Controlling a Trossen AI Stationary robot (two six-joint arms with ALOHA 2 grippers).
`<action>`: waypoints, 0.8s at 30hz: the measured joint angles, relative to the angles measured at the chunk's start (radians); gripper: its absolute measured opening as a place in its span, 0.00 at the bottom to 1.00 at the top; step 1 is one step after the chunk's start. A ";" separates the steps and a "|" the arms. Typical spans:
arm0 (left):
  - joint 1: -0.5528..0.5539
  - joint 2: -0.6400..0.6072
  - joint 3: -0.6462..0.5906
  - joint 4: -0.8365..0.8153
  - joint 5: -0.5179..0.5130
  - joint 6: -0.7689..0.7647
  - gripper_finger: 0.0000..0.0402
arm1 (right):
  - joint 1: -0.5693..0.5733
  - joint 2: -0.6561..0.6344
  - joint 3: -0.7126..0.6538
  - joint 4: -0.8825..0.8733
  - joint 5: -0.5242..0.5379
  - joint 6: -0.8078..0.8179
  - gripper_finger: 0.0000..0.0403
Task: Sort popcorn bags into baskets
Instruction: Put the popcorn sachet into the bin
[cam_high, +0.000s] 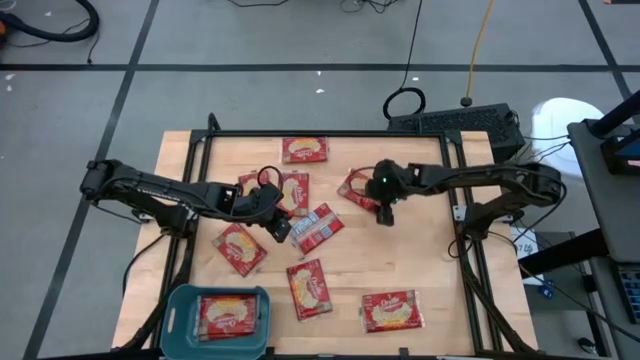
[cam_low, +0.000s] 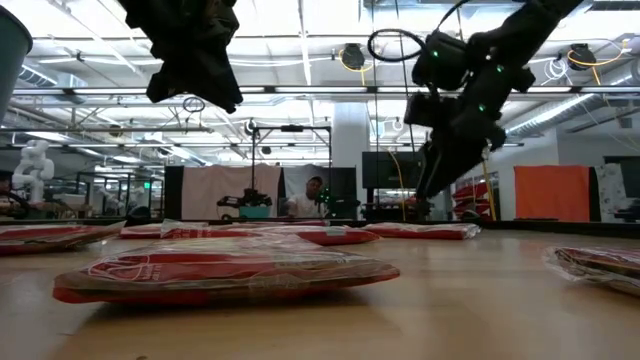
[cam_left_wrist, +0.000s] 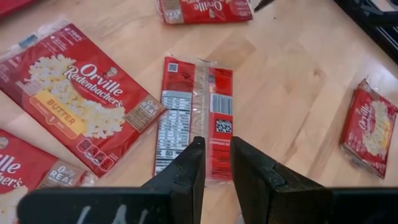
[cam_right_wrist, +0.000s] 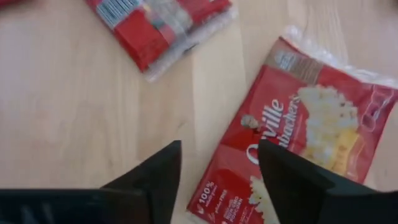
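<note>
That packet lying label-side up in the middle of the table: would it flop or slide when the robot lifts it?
The packet is wrapped in clear crinkly film with loose edges, so it probably slides easily on the wood. It lies flat and thin, so it likely bends a little but won't roll or tip. It looks light for its size.

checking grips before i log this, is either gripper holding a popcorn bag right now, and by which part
Nothing is held. The left gripper hangs with its jaws narrowly apart over the back-side-up popcorn bag; the right gripper stands open above the table beside another popcorn bag.
</note>
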 joint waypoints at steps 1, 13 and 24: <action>0.000 0.000 0.000 0.000 0.000 0.004 0.20 | 0.009 0.006 -0.022 0.032 0.017 0.011 0.56; -0.028 0.000 0.000 0.000 0.037 -0.014 0.20 | 0.049 0.103 -0.160 0.194 0.110 0.092 0.49; -0.028 0.000 0.000 0.000 0.037 -0.025 0.20 | 0.051 0.093 -0.174 0.281 0.099 0.169 0.17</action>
